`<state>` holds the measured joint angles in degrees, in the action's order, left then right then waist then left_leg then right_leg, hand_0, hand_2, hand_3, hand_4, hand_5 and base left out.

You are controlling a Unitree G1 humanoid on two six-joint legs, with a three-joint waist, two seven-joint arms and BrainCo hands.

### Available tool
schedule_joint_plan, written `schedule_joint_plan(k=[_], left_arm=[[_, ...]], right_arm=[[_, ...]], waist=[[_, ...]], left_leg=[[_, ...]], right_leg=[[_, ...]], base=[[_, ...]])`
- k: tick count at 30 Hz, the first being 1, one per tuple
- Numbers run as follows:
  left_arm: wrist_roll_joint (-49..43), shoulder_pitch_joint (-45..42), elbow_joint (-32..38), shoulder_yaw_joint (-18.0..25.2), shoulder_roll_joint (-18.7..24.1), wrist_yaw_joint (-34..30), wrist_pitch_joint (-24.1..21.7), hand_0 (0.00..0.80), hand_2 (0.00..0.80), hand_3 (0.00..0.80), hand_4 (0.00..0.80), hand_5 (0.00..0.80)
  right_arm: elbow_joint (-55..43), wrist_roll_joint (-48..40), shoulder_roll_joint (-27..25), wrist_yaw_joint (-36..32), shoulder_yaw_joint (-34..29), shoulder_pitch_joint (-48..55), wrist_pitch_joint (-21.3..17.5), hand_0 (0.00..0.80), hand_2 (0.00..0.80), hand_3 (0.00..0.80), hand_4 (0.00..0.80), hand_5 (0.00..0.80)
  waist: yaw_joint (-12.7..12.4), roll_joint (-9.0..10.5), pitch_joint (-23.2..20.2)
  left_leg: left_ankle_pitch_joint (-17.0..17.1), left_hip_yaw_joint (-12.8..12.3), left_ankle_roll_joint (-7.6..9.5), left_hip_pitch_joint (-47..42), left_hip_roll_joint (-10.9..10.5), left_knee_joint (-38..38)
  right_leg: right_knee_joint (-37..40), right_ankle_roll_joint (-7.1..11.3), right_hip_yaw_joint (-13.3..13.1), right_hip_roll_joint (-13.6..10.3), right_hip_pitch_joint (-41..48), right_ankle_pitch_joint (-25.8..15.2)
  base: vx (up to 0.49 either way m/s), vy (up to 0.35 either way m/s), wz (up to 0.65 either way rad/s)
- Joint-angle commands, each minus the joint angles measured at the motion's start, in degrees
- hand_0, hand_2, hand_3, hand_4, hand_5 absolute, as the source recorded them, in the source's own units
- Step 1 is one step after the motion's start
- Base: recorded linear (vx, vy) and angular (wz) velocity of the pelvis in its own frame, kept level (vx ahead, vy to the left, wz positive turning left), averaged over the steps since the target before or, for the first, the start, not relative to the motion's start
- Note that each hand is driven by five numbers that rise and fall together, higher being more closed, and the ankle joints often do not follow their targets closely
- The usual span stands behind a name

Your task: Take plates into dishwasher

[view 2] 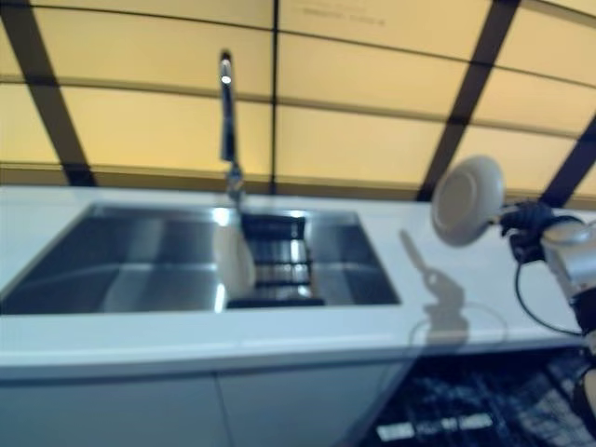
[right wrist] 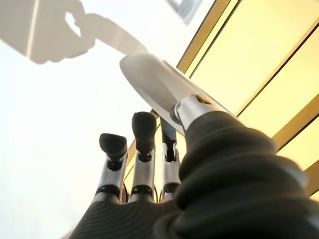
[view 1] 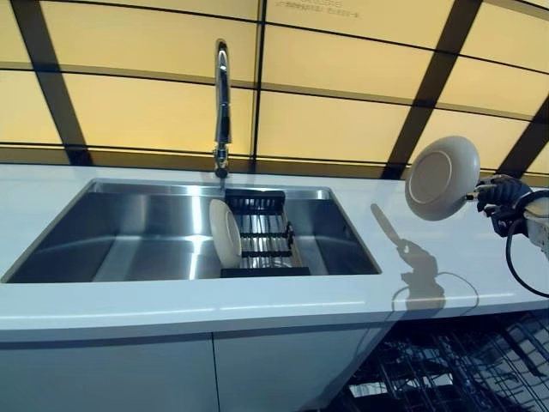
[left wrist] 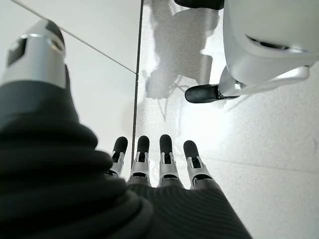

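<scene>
Sink (view 1: 129, 232) set in the white tabletop (view 1: 171, 305), faucet (view 1: 222, 103) behind it. One pale plate (view 1: 225, 232) stands on edge against the black rack (view 1: 262, 236) in the basin. Second plate (view 1: 442, 178) is held upright above the tabletop, right hand (view 1: 502, 199) pinching its rim between thumb and fingers. Two plates counted. Likely stiff, glazed, slippery and breakable (judgement): hold at the rim. Open dishwasher rack (view 1: 455, 369) below right. Left hand (left wrist: 159, 164) hangs idle, fingers straight, holding nothing.
</scene>
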<state>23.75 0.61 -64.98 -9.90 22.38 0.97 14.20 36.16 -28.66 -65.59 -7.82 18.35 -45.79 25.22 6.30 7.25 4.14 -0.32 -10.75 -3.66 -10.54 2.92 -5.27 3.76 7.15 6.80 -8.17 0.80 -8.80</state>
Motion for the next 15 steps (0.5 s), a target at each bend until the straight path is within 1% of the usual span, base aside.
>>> schedule_joint_plan(k=[1,7,11,12,15], left_arm=[[-1.1,2.1,-3.7,0.3,2.4,-0.9,-1.9,0.000,0.000,0.000,0.000,0.000],[-2.4,2.1,-4.1,0.6,2.7,-1.9,-2.8,0.000,0.000,0.000,0.000,0.000],[-3.1,1.9,-4.3,0.8,2.6,-2.2,-3.3,0.000,0.000,0.000,0.000,0.000],[-3.2,1.8,-4.4,1.0,2.6,-2.4,-3.4,0.000,0.000,0.000,0.000,0.000],[-3.6,1.7,-4.7,1.2,2.6,-2.6,-3.7,0.000,0.000,0.000,0.000,0.000]], right_arm=[[-1.2,0.1,-5.2,0.7,-2.6,-3.4,-4.0,0.800,0.800,0.800,0.800,0.800],[-1.4,-0.6,-7.1,1.0,-7.4,1.9,-4.1,0.800,0.800,0.800,0.800,0.800],[-1.9,-0.6,-7.8,1.0,-10.4,5.3,-4.2,0.800,0.800,0.800,0.800,0.800],[-1.8,-1.1,-8.4,1.0,-11.9,7.2,-4.5,0.800,0.800,0.800,0.800,0.800],[-2.0,-1.6,-9.3,1.2,-14.7,10.0,-4.8,0.800,0.800,0.800,0.800,0.800]], waist=[[-0.8,-0.53,-0.5],[0.6,-0.58,-0.7],[1.3,-0.51,-0.8],[1.9,-0.56,-0.8],[2.5,-0.41,-0.9]], left_leg=[[-4.7,2.5,2.29,-3.4,-1.7,0.3],[-4.7,1.5,2.41,-3.7,-1.5,0.3],[-4.9,1.0,2.52,-3.9,-1.4,0.3],[-4.8,0.7,2.49,-4.0,-1.3,0.3],[-4.7,0.3,2.45,-4.0,-1.3,0.3]], right_leg=[[-0.7,6.50,-0.1,-2.5,-6.7,-7.7],[-0.7,6.40,-1.2,-1.8,-7.1,-7.5],[-0.9,6.35,-1.7,-1.6,-7.4,-7.3],[-0.9,6.36,-2.0,-1.4,-7.5,-7.3],[-0.9,6.37,-2.5,-1.0,-7.7,-7.3]], base=[[-0.001,-0.004,-0.15],[-0.004,-0.003,-0.19],[0.000,-0.010,-0.12],[0.004,-0.007,-0.06],[-0.001,-0.016,-0.06]])
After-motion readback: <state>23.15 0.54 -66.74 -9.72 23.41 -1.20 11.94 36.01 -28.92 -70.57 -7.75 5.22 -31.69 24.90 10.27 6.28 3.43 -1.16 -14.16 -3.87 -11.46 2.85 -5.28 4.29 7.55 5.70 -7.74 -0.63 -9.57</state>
